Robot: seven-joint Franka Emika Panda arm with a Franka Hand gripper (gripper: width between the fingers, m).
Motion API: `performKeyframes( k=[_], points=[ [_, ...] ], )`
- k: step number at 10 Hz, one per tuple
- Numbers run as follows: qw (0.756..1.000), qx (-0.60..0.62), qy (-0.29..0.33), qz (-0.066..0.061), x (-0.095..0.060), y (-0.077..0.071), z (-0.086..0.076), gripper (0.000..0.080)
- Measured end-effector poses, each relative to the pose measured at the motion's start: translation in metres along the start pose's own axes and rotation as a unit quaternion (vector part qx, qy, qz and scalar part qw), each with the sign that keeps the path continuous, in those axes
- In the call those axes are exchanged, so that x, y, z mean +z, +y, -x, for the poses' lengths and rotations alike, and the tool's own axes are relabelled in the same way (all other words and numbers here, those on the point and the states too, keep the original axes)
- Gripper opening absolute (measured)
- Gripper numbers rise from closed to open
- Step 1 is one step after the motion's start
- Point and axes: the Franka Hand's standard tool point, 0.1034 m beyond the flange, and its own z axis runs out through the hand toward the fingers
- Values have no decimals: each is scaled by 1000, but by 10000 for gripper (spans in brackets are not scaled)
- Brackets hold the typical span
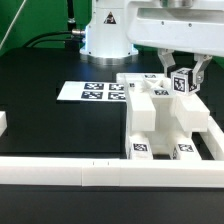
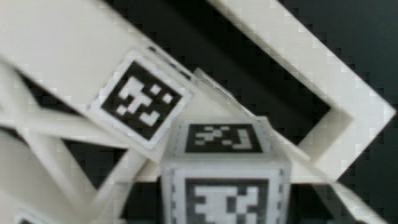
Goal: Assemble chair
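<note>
My gripper (image 1: 182, 74) hangs at the exterior view's right, above the far end of the part-built white chair (image 1: 160, 122). Its fingers are shut on a small white cube (image 1: 181, 84) with black-and-white tags, held just above the chair's pieces. In the wrist view the cube (image 2: 222, 172) fills the lower middle and shows two tagged faces. Beneath it lie white chair slabs, one with a tag (image 2: 139, 97), and black table in the gaps. The fingertips themselves do not show clearly in the wrist view.
The marker board (image 1: 94, 92) lies flat to the exterior view's left of the chair. A long white border rail (image 1: 90, 170) runs along the front and another rail (image 1: 212, 135) along the right. The robot's base (image 1: 108, 35) stands at the back.
</note>
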Motion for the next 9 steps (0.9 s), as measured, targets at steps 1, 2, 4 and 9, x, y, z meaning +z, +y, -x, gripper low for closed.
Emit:
performKeyframes(
  k=[1,2,4,9],
  points=[
    [1000,19,-2,-2,0,0,-1,284],
    [999,46,-4,-3,0,-1,0,284],
    [1000,20,-4,-3,0,-1,1,393],
    [988,-154,5,-12,0,-6,4,647]
  ],
)
